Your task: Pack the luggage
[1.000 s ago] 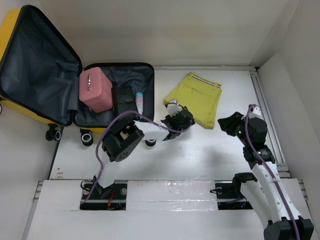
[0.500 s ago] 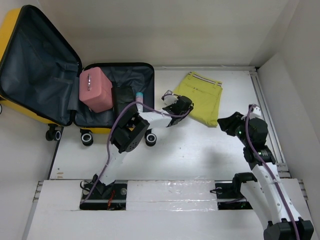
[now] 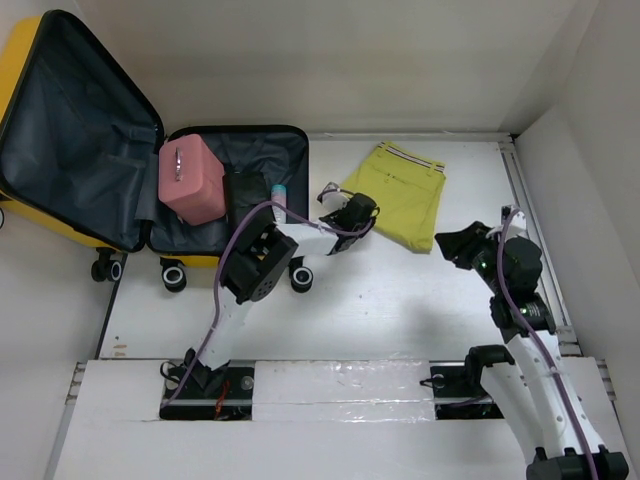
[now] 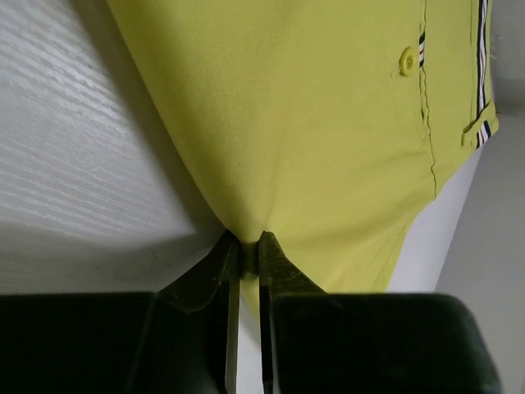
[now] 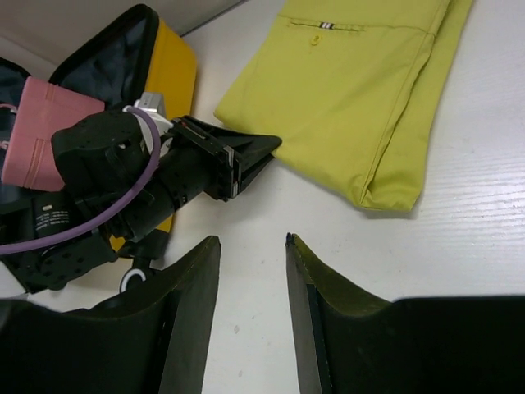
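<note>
White table (image 3: 400, 300) and pale walls frame the scene. The left gripper (image 4: 246, 240) has its jaws pressed together on a thin fold at the corner of the folded yellow garment (image 4: 312, 123). The rest of the cloth spreads flat ahead of the tips. The luggage (image 3: 70, 130) lies open near this gripper's left side, its lid tipped back and a pink pouch (image 3: 192, 180) in the base half. The right gripper (image 5: 253, 240) hovers above the bare table with its jaws spread and nothing between them. The garment is ahead of it to the right, and the other arm is ahead to the left.

The pinch looks shallow and sits at one corner. It may hold only the top layer, so a lift could unfold the stack or let the fabric slip free. Trailing cloth could also snag on the luggage rim on the way over.

Only the left wrist view shows fabric actually caught between the tips, along with a button and striped trim. The overhead view hides that contact under the wrist but shows the route to the case. The right wrist view shows the garment's layered near edge.
</note>
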Action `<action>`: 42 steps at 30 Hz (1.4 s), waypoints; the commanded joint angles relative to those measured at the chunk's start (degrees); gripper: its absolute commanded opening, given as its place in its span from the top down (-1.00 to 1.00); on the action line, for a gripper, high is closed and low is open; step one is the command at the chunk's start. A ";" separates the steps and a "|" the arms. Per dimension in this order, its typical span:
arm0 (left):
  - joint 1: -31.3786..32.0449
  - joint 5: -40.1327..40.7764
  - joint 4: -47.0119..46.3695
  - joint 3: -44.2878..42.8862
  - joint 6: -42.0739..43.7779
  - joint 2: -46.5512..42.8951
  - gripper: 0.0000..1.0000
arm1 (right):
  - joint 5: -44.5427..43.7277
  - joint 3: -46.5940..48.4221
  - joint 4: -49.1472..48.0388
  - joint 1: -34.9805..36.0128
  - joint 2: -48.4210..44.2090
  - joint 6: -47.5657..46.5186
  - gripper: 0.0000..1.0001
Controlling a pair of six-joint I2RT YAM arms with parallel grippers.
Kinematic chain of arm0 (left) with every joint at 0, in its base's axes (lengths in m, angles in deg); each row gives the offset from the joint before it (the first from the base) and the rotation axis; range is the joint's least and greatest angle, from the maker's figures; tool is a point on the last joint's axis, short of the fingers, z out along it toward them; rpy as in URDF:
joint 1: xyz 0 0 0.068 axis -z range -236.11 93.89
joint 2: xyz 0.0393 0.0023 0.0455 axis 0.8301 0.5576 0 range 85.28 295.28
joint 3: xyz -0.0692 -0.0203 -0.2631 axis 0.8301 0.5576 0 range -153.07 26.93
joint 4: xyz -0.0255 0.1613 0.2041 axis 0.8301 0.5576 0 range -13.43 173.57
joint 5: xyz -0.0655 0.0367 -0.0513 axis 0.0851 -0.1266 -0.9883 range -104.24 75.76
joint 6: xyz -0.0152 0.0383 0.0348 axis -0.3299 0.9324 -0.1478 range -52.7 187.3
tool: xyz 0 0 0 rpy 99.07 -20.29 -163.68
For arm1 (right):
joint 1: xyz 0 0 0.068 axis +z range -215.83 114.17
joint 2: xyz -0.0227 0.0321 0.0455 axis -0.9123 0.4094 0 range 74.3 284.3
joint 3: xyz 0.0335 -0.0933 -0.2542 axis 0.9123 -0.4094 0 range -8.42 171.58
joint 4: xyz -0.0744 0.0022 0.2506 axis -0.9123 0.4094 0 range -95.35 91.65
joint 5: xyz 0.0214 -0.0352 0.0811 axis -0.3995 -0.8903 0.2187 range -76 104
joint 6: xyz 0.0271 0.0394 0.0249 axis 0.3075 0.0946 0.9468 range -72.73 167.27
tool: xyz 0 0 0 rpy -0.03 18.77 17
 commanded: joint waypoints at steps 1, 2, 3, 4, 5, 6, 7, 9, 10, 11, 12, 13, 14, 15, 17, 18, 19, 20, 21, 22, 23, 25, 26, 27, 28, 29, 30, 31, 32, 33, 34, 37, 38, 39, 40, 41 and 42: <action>-1.64 1.61 -1.66 3.24 7.10 -3.55 1.00 | 1.03 3.43 -2.36 0.93 -0.84 0.35 0.13; -1.64 0.91 -1.68 3.24 8.62 -4.25 1.00 | 1.03 3.44 -2.36 0.93 -0.84 0.35 0.13; -1.64 -0.23 -1.68 2.02 10.46 -5.74 1.00 | 1.03 3.44 -2.36 0.93 -0.84 0.35 0.13; -1.64 -1.19 -3.16 1.22 13.00 -6.45 1.00 | 1.03 4.05 -2.36 0.93 -0.23 0.35 0.13; -1.64 -2.16 -3.17 -0.26 17.99 -7.15 1.00 | 1.03 4.05 -2.97 0.93 -0.23 0.35 0.13; -1.64 -3.04 -2.48 -3.50 20.99 -8.46 1.00 | 1.03 4.75 -2.98 0.93 0.47 0.35 0.13; -1.64 -3.57 0.31 -5.18 23.20 -9.26 1.00 | 1.03 5.37 -2.98 0.93 0.47 0.35 0.13; -2.16 -5.24 1.65 -7.65 31.25 -11.98 1.00 | 0.42 5.90 -2.98 0.93 1.08 -0.17 0.13; -3.03 -5.25 3.75 -10.36 32.96 -12.95 1.00 | 0.42 5.90 -3.50 0.93 1.09 -0.17 0.11; -3.56 -6.29 5.34 -10.99 34.80 -14.18 1.00 | 0.42 6.42 -3.50 1.45 1.87 -0.17 0.11; -4.53 -8.13 6.14 -11.00 36.65 -15.50 1.00 | 0.42 6.43 -4.11 1.46 2.66 -0.17 0.11; -6.89 -9.89 6.67 -11.00 37.45 -18.29 1.00 | 0.42 6.43 -5.42 1.46 2.67 0.52 0.11; -8.39 -13.30 6.67 -11.00 38.50 -19.80 1.00 | 0.42 6.43 -6.31 1.98 3.63 0.53 0.11; -10.06 -15.42 7.72 -11.00 39.04 -20.95 1.00 | 0.94 6.43 -7.53 1.99 4.16 1.49 0.11; -15.22 -20.85 9.56 -11.00 40.17 -23.49 1.00 | 1.73 5.82 -11.22 2.60 6.09 3.69 0.11; -17.00 -21.94 12.79 -12.48 42.45 -23.51 1.00 | 1.73 5.03 -12.98 3.12 6.80 4.65 0.11; -20.06 -21.95 14.91 -14.84 43.34 -24.20 1.00 | 2.43 5.02 -16.65 3.13 8.37 6.58 0.11; -21.66 -21.95 16.06 -15.39 44.48 -25.34 1.00 | 2.44 4.33 -18.17 3.74 9.25 7.38 0.11; -23.15 -21.25 16.77 -16.00 45.71 -25.96 1.00 | 2.44 4.32 -19.31 4.79 10.22 7.39 0.11; -24.65 -20.29 18.95 -16.71 47.11 -26.58 1.00 | 2.44 4.32 -20.11 5.41 11.27 7.39 0.11; -26.23 -19.58 19.50 -16.71 48.00 -27.28 1.00 | 2.44 4.32 -20.11 6.02 12.94 7.39 0.11; -31.50 -19.05 20.11 -16.71 48.53 -28.52 1.00 | 1.74 3.62 -20.11 7.08 13.56 6.51 0.11; -33.43 -19.66 20.81 -16.71 48.53 -29.21 1.00 | 1.73 3.09 -20.11 7.08 13.57 6.51 0.11; -37.28 -19.66 20.82 -16.71 48.53 -29.22 1.00 | 1.04 3.09 -20.11 7.08 13.57 5.90 0.11; -39.15 -21.05 20.82 -16.19 47.92 -29.22 1.00 | 0.51 2.22 -20.11 7.08 13.05 5.89 0.11; -40.82 -21.07 21.34 -16.19 47.92 -29.22 1.00 | 0.50 2.21 -20.11 7.08 13.04 5.89 0.11; -43.53 -21.07 21.96 -16.19 47.92 -29.22 1.00 | 0.50 1.60 -20.11 7.08 12.52 5.37 0.11; -44.69 -20.46 22.66 -16.88 48.70 -28.70 1.00 | 0.50 1.59 -20.11 7.08 12.52 5.36 0.11; -45.75 -20.45 23.36 -16.89 48.71 -28.69 1.00 | 0.50 1.59 -20.11 7.08 12.52 5.36 0.11; -46.54 -19.58 23.37 -16.89 49.41 -28.69 1.00 | 0.50 1.59 -20.11 7.08 11.91 5.36 0.11; -47.85 -18.96 24.24 -16.89 49.41 -28.69 1.00 | 0.50 1.59 -20.11 7.08 11.38 5.36 0.11; -49.00 -20.80 24.25 -15.41 49.94 -28.69 1.00 | 0.50 1.07 -19.59 7.08 10.85 5.36 0.11; -49.01 -23.76 24.25 -13.39 49.94 -29.39 1.00 | 0.50 1.07 -19.59 7.08 10.85 5.36 0.11; -48.23 -26.14 24.25 -12.24 49.94 -29.40 1.00 | 0.50 1.07 -19.59 7.08 10.85 5.36 0.11; -47.61 -28.86 24.25 -10.93 49.94 -30.01 1.00 | 0.50 1.07 -19.59 7.08 10.85 5.36 0.11; -45.51 -32.28 24.25 -8.48 50.55 -30.71 0.53 | 0.50 1.07 -19.59 7.08 10.85 5.36 0.11; -44.28 -33.36 23.73 -6.80 50.56 -31.24 0.34 | 0.50 1.07 -19.59 7.08 11.63 5.36 0.11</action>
